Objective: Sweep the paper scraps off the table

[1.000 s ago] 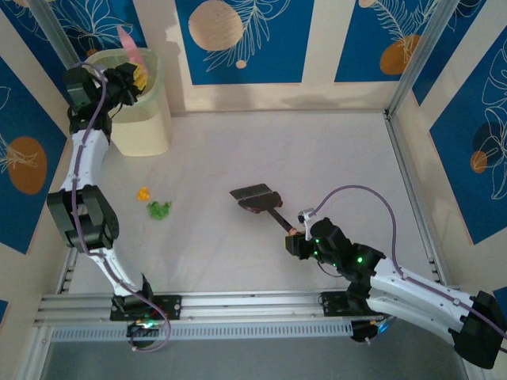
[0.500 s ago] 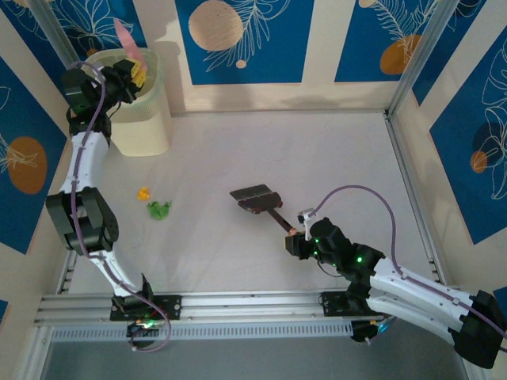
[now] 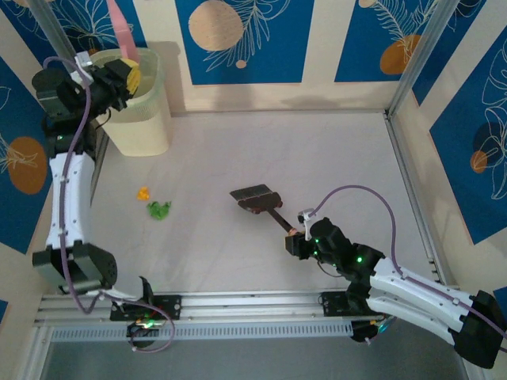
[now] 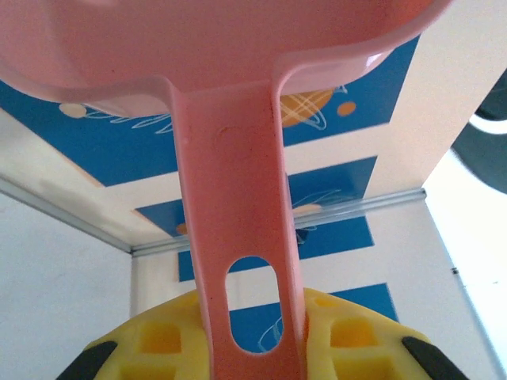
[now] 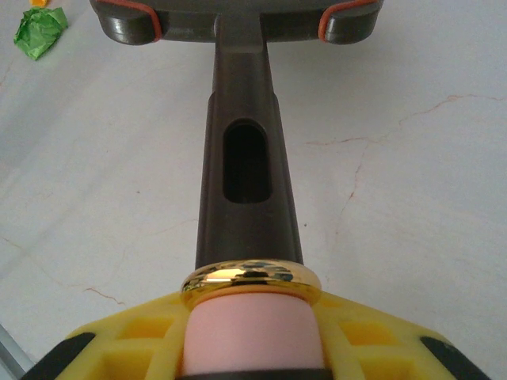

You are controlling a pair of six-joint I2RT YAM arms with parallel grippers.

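Left claw [image 3: 127, 75]: clamped on the handle of the pink dustpan [image 3: 120, 24] and raised high in the far-left corner. In the wrist view [image 4: 253, 348] its yellow pads [image 4: 158, 348] sit on either side of the handle.
Pink dustpan [image 4: 230, 158]: runs straight out ahead of the left claw, with the scoop at the far end, against the blue-and-beige wall panel [image 3: 238, 39].
Bin [image 3: 142, 119]: pale, standing on the table [image 3: 333, 158] just below the left claw, close to the wall.
Right claw [image 3: 295, 236]: low over the table and gripping the pink end of the brush [image 3: 255, 198], just behind a gold ring [image 5: 252, 279].
Brush [image 5: 245, 158]: the dark handle stretches ahead of the right claw [image 5: 253, 348], and the head with orange trim is down at the table surface.
Paper scraps: a green wad [image 3: 159, 210] and an orange wad [image 3: 143, 192] lie near each other on the table. They are ahead and left of the right claw, past the brush head, and well apart from the left claw. From the right wrist the green wad [image 5: 40, 30] is at the upper left.
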